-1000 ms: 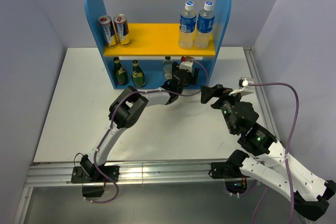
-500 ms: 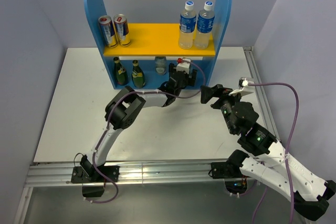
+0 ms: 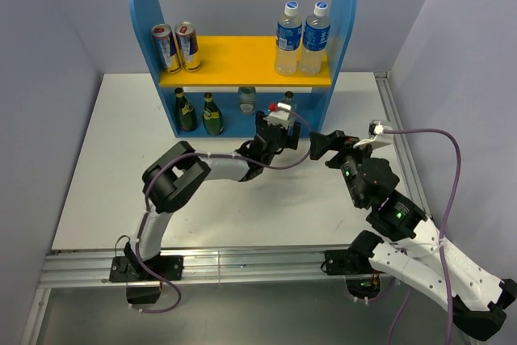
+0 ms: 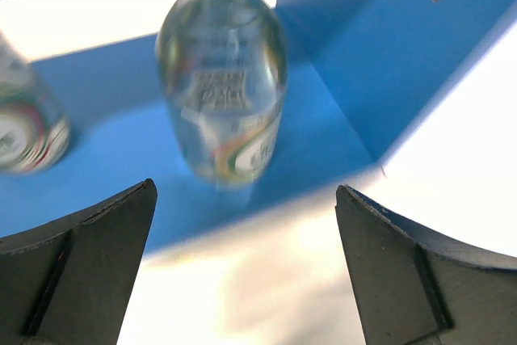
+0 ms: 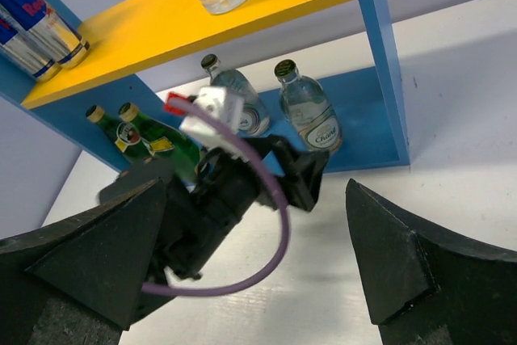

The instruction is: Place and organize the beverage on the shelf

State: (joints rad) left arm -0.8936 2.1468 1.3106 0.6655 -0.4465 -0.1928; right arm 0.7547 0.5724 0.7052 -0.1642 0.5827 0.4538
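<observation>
Two cans (image 3: 177, 47) stand upright side by side, touching, high at the back left, blue and silver with red lettering. Below spreads a white table (image 3: 105, 175), with a metal rail (image 3: 242, 262) along its near edge.

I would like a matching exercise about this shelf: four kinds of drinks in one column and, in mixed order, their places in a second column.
1. cans
2. plastic bottles
3. green bottles
4. short clear bottles

A. lower level, right
B. upper board, left
C. lower level, left
D. upper board, right

Pairs: 1-B, 2-D, 3-C, 4-A
</observation>
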